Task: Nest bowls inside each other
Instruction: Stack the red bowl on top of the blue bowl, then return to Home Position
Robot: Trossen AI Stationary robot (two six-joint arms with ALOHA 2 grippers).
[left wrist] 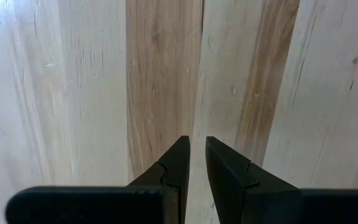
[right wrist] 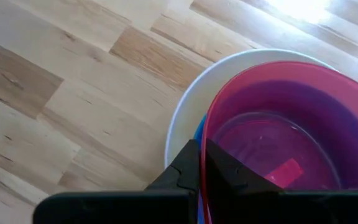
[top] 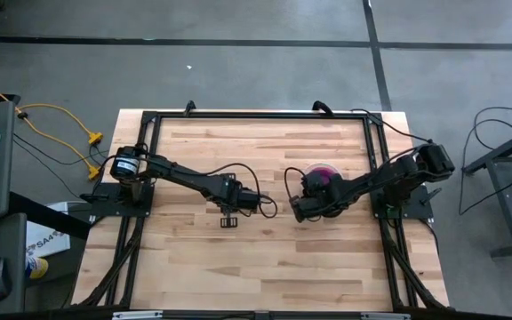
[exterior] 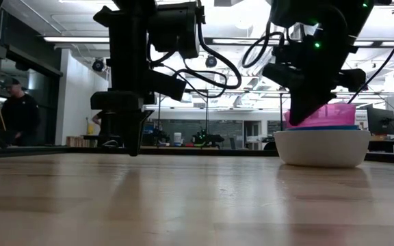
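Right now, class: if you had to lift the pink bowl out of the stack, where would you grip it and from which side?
Probably by its rim, coming straight down from above. The pink bowl sits nested in the white bowl, but tilted and high, and a good band of its upper wall stands clear. The right pincer, shut, is at that rim on the side facing the left pincer.

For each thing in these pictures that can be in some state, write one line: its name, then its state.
Large white round plastic bowl: upright on the table, holding the other bowls.
Blue plastic bowl: nested in the white one, only its rim showing.
Pink-red translucent plastic bowl: on top of the stack, tilted, its rim pinched by the right gripper.
Right gripper: shut on the pink-red bowl's rim.
Left gripper: fingers slightly apart, empty, above bare wood.
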